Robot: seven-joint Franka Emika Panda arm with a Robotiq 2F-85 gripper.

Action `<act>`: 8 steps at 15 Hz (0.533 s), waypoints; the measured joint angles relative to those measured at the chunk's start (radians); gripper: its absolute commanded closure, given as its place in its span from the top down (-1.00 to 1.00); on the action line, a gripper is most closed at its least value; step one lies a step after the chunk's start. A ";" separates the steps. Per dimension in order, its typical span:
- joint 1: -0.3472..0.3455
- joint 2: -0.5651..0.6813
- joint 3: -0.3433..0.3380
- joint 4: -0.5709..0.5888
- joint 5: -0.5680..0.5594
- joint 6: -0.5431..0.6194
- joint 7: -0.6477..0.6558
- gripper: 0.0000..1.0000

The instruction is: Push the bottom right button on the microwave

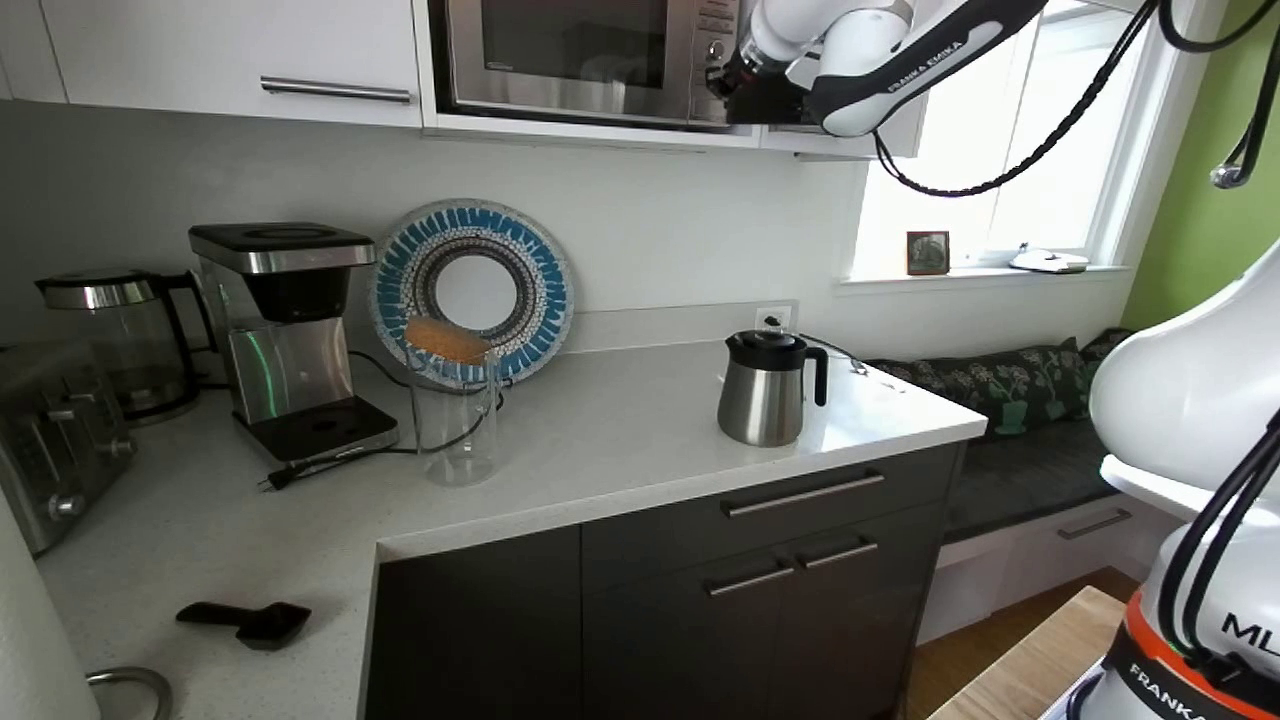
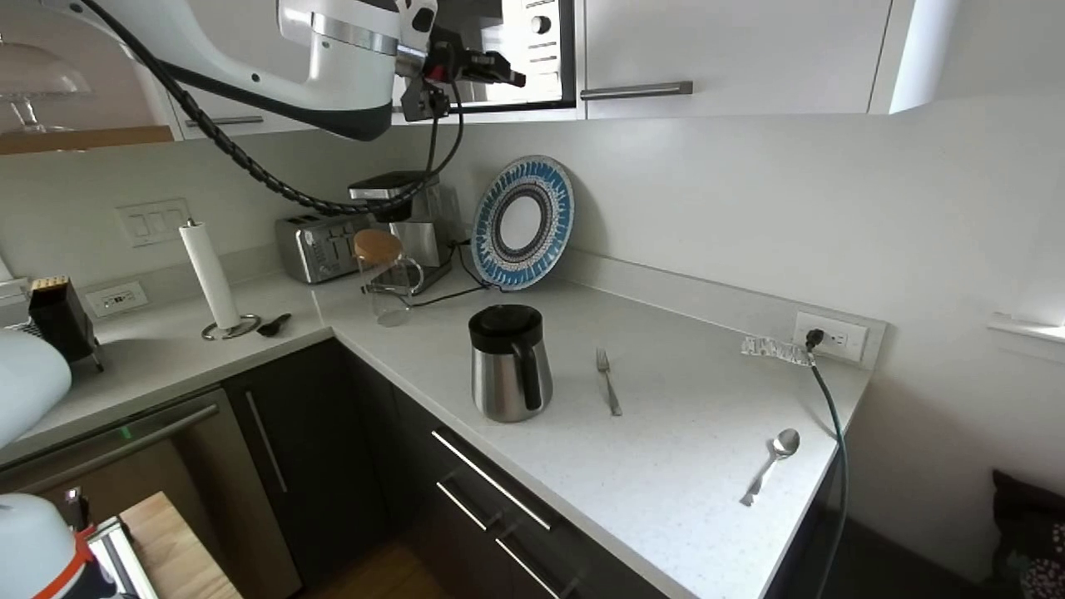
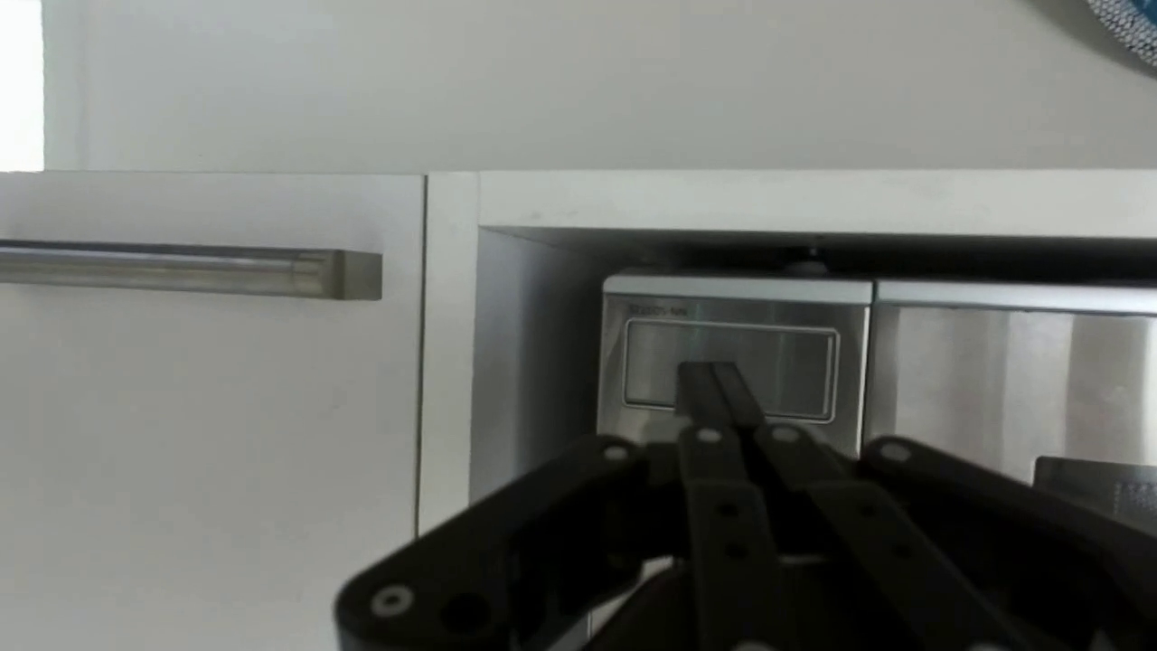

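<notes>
Looking out from the wrist view (it's upside down, folks), we've got the gripper [image 3: 711, 371] nearest, clenched, its two fingertips [image 3: 694, 393] together. Just past 9 o'clock from them we see a metal cabinet bar handle [image 3: 181, 271]. Right behind the tips is the big rectangular button [image 3: 759, 348], and honestly we can't tell if they're touching it. The microwave [image 3: 972, 389] itself sits in its white cabinet niche [image 3: 813, 201], running off toward 3 o'clock. Farthest, near 2 o'clock: the edge of a blue mosaic disc [image 3: 1134, 25].
</notes>
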 measured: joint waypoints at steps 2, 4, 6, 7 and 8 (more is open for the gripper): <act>0.001 0.021 0.009 0.019 -0.056 -0.013 0.040 -1.00; 0.006 0.043 0.016 0.040 -0.114 -0.028 0.083 -1.00; 0.011 0.063 0.021 0.059 -0.169 -0.041 0.121 -1.00; 0.014 0.073 0.023 0.069 -0.194 -0.048 0.138 -1.00; 0.016 0.083 0.026 0.078 -0.218 -0.056 0.155 -1.00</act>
